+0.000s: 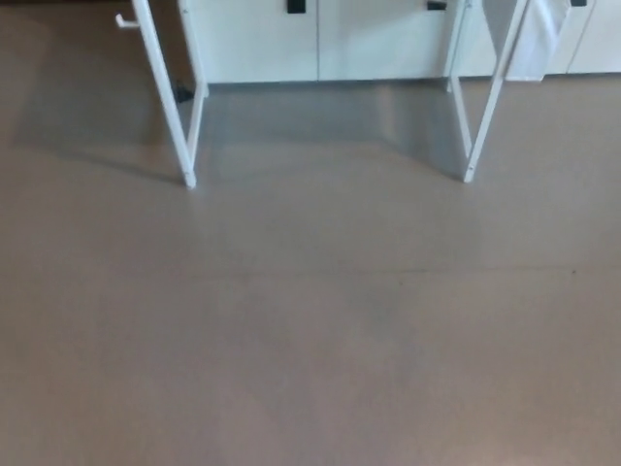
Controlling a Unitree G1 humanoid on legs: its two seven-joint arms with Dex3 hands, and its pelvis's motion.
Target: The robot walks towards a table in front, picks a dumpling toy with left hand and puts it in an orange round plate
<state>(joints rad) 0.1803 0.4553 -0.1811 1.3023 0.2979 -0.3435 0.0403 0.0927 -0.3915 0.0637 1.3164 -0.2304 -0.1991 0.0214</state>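
— Status of both hands?
— Out of frame, left and right alike. Spread or pressed together: cannot tell.

— In frame, then?
— Bare brown floor (310, 340). Two white table legs, left leg (173, 107) and right leg (482, 107), standing well apart at the top edge. White cabinets (320, 39) behind them, with dark handles.

— Location of the dumpling toy?
— Not visible. Same for the orange round plate. Tabletop cut off above the frame; presumably both up there, unconfirmed.

— Stage of task?
— Judged as approach on foot. No pick begun.

— Handling expectations for the toy?
— Judgement only, from the task wording: likely light, small, possibly soft or smooth, prone to slipping from thick fingers. Recommended hold across the widest part of the body, thumb opposite two fingers, moderate pressure. To be rechecked once in sight.
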